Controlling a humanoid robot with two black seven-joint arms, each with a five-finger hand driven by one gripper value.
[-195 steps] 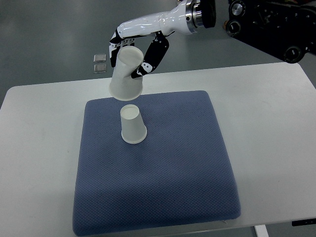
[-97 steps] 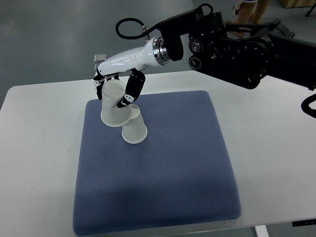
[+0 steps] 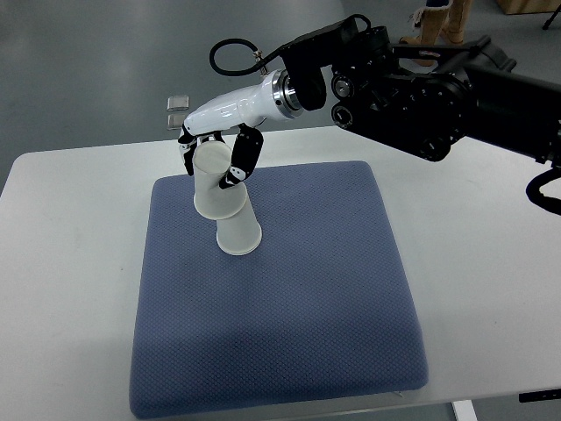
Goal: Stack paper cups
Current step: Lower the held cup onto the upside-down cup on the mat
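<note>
Right hand (image 3: 217, 151): comes in from the right on a white forearm, fingers curled around the upper paper cup, black fingertips pressed on its side.
Upper paper cup (image 3: 215, 182): held upside down and a bit tilted, its wide rim sitting low over the top of the other cup, looks like it's partly slipped over it, can't tell how far down it's seated.
Lower paper cup (image 3: 237, 235): upside down on the pad, wide rim flat on the fabric, only its lower part showing.
Blue pad (image 3: 289, 307): big textured cushion covering most of the table's middle.
White table (image 3: 491, 228): under the pad.
Left arm: not visible anywhere.
</note>
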